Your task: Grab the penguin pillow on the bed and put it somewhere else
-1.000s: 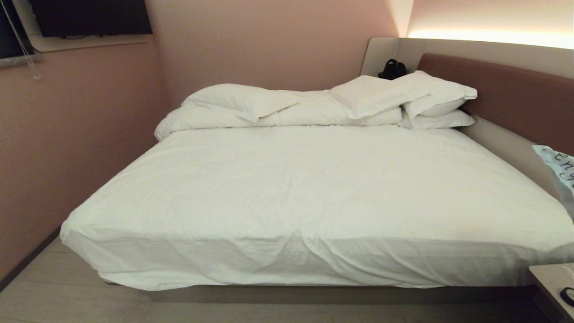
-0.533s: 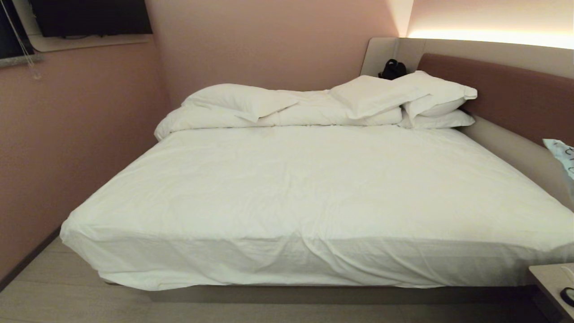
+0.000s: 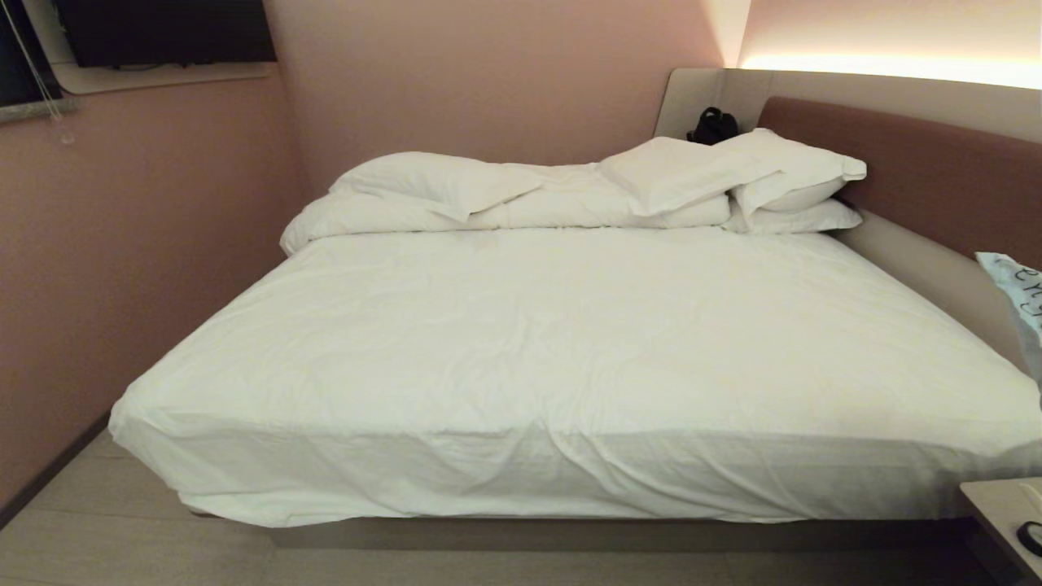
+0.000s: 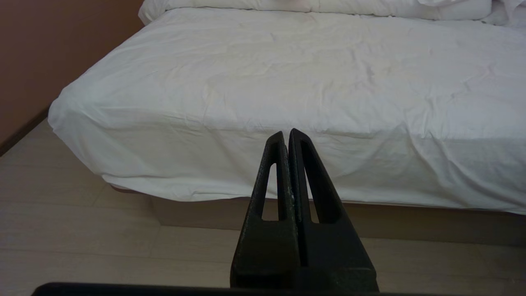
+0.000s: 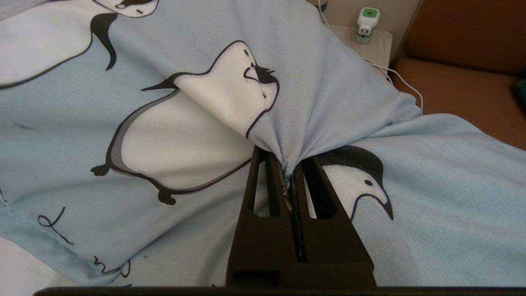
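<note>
Bedroom, hotel-like. Before me large bed (image 3: 570, 342), wrinkled white sheet, folded duvet (image 3: 505, 207) and plain white pillows (image 3: 733, 175) piled at far side. Brown padded headboard (image 3: 920, 171) on my right, warm strip light (image 3: 887, 65) glowing above it. Pink walls (image 3: 138, 244), pale wood-look floor (image 3: 122, 537). Dark screen (image 3: 163, 31) mounted high on left wall. Bedside stand (image 5: 365, 45) with white cable (image 5: 394, 78) and small plug-in device (image 5: 365, 24).

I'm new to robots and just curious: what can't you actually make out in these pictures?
- Penguin pillow: cut off by the head view's right edge; it fills the right wrist view.
- Right gripper: tips buried in bunched pillow fabric.
- Dark object behind the white pillows: too small to identify.
- Left gripper: outside the head view.
</note>
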`<state>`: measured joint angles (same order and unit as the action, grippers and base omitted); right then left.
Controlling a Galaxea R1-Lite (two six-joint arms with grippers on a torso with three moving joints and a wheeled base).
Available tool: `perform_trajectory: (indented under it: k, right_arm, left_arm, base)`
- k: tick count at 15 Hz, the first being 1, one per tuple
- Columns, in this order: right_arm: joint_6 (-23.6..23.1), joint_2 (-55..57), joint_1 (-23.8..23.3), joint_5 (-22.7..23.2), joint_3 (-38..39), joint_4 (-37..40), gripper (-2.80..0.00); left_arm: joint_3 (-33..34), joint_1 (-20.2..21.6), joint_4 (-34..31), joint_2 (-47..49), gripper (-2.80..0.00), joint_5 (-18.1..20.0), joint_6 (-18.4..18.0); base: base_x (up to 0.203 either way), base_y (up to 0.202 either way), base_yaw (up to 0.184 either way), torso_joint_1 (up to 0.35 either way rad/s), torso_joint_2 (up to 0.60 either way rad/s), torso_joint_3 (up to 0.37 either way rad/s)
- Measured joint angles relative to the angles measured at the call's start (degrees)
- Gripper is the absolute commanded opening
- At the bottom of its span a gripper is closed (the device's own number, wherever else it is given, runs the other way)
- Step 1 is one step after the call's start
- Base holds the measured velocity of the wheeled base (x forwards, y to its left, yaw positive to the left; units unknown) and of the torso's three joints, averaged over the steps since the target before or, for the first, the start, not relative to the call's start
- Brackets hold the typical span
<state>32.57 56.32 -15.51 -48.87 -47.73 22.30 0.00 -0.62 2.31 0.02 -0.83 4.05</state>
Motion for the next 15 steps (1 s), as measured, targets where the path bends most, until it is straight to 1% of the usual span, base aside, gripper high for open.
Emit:
perform_trajectory:
  k: [4, 9, 12, 15]
  right_arm:
    - [1.5, -1.9, -1.5, -0.2, 2.2, 0.0, -2.8]
    - [3.9, -4.9, -6.7, -0.2, 4.4, 0.1, -2.8]
    - [4.5, -7.0, -11.4, -0.2, 6.2, 0.2, -2.8]
    - [4.5, -9.9, -14.0, -0.4, 8.7, 0.1, -2.8]
  left_arm:
    - [0.0, 0.0, 0.0, 0.0, -2.8, 0.0, -0.2]
    - [0.0, 0.0, 0.0, 0.0, -2.8, 0.0, -0.1]
    - [0.0, 0.0, 0.0, 0.0, -2.8, 0.1, 0.0]
    - [0.0, 0.0, -0.1, 0.0, -2.8, 0.1, 0.1]
  base:
    - [0.0, 0.017, 0.0, 0.001, 0.0, 0.002]
    - [0.0, 0.148, 0.003, 0.002, 0.0, 0.0]
    - [0.0, 0.0, 0.0, 0.0, 0.0, 0.0]
    - [0.0, 0.0, 0.0, 0.0, 0.0, 0.0]
